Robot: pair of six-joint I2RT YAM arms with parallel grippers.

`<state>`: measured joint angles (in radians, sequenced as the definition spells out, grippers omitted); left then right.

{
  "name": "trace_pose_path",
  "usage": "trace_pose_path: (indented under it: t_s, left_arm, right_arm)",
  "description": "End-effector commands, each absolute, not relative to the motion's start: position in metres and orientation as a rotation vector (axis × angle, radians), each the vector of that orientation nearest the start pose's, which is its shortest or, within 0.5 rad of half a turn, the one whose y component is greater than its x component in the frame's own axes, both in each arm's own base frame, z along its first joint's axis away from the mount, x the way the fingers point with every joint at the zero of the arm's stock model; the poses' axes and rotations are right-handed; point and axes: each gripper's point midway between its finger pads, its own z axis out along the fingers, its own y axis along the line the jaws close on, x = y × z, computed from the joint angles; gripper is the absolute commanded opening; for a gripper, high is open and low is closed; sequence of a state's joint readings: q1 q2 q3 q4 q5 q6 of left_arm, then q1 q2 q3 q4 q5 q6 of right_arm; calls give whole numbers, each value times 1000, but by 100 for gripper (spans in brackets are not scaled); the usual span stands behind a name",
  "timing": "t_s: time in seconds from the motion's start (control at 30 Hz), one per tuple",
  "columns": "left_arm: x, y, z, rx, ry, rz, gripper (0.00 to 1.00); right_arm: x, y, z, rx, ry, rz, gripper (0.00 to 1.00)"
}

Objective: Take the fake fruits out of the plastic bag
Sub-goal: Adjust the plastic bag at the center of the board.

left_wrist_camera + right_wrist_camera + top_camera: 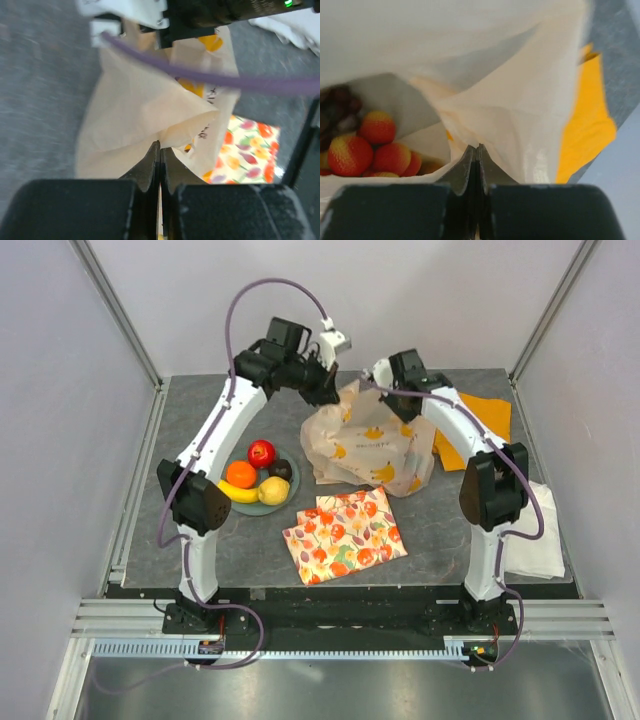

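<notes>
The cream plastic bag [372,448] lies crumpled at the back centre of the table. My left gripper [326,392] is shut on its upper left rim, and the left wrist view shows the film [135,110] pinched at the fingertips of that gripper [160,145]. On the bag's right rim my right gripper [402,406] [476,148] is shut as well. Through the bag's mouth I see a red-yellow grape bunch [370,145] and dark grapes [337,107]. A red apple [262,452], orange [240,474], banana [236,492], lemon [274,490] and a dark fruit [282,469] sit on a plate [293,480].
A flat fruit-patterned cloth [345,535] [247,150] lies in front of the bag. An orange cloth [485,418] [585,125] is behind the right arm, and a folded white cloth [537,532] sits at the table's right edge.
</notes>
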<state>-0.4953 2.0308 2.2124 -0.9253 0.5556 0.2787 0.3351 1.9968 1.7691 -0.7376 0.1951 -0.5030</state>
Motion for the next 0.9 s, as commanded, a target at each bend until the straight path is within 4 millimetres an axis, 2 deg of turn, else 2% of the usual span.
trace_pose_path:
  t_s: [0.0, 0.03, 0.07, 0.1, 0.13, 0.17, 0.2, 0.27, 0.3, 0.33, 0.37, 0.4, 0.43, 0.47, 0.5, 0.53, 0.57, 0.6, 0.63, 0.67, 0.7, 0.73, 0.77, 0.8, 0.83, 0.87]
  left_arm:
    - [462, -294, 352, 1014, 1729, -643, 2]
    - [472, -287, 361, 992, 1703, -615, 2]
    - [476, -285, 383, 978, 1642, -589, 2]
    - [483, -282, 395, 961, 1603, -556, 2]
    - [487, -282, 399, 988, 1567, -521, 2]
    - [486, -282, 415, 995, 1518, -495, 2]
    - [486, -282, 423, 993, 1492, -479, 2]
    - [477, -282, 440, 1012, 1440, -478, 1]
    - [469, -285, 444, 1028, 1421, -495, 2]
    - [459, -285, 453, 1032, 1406, -509, 2]
    - [452, -285, 456, 1035, 1400, -527, 2]
    - [442, -289, 457, 1057, 1392, -560, 1]
    - [427, -289, 457, 1072, 1401, -587, 2]
    - [418, -291, 453, 1089, 1414, -617, 1]
    - [402, -296, 450, 1122, 1414, -673, 2]
    - [392, -297, 425, 1145, 1490, -731, 2]
    - [372, -293, 432, 1156, 1481, -755, 2]
    - [360, -293, 424, 1164, 1506, -800, 2]
    - [353, -292, 388, 1178, 1602, -849, 2]
    - [332, -284, 394, 1182, 1591, -863, 1]
    - [321, -282, 382, 1197, 1617, -902, 2]
    - [309, -278, 345, 1208, 1710, -948, 2]
    - [299, -276, 333, 1209, 1745, -971, 2]
    - [279, -271, 315, 1218, 1791, -1029, 2]
    - [271, -269, 307, 1224, 1807, -1052, 2]
    - [263, -268, 300, 1230, 1820, -1066, 1]
  right_arm:
    - [536, 116, 246, -814, 2078, -241, 0]
    - [548, 114, 275, -772, 2009, -237, 0]
    - [553, 114, 290, -749, 1969, -229, 0]
    - [558, 115, 313, -721, 1906, -215, 0]
    - [560, 114, 335, -698, 1848, -197, 0]
    - [564, 116, 355, -679, 1780, -186, 0]
    - [557, 113, 380, -665, 1723, -189, 0]
    - [550, 117, 398, -675, 1662, -167, 0]
    - [537, 116, 417, -665, 1625, -163, 0]
    - [530, 117, 409, -682, 1642, -146, 0]
    - [523, 116, 410, -678, 1644, -140, 0]
    - [505, 111, 426, -665, 1620, -140, 0]
    - [497, 110, 403, -665, 1676, -121, 0]
    - [486, 109, 394, -673, 1702, -108, 0]
    - [464, 103, 403, -660, 1693, -107, 0]
    - [452, 100, 363, -675, 1786, -88, 0]
    - [438, 97, 345, -679, 1841, -77, 0]
    - [415, 92, 344, -671, 1853, -69, 0]
    - [398, 89, 301, -698, 1956, -47, 0]
    - [379, 86, 278, -709, 2033, -26, 0]
    - [353, 76, 241, -715, 2116, -38, 0]
    - [340, 69, 224, -702, 2162, -54, 0]
    - [324, 63, 207, -692, 2220, -59, 1]
    - [304, 56, 188, -697, 2272, -73, 5]
    - [285, 53, 178, -718, 2339, -60, 21]
    - [275, 56, 178, -749, 2349, -18, 29]
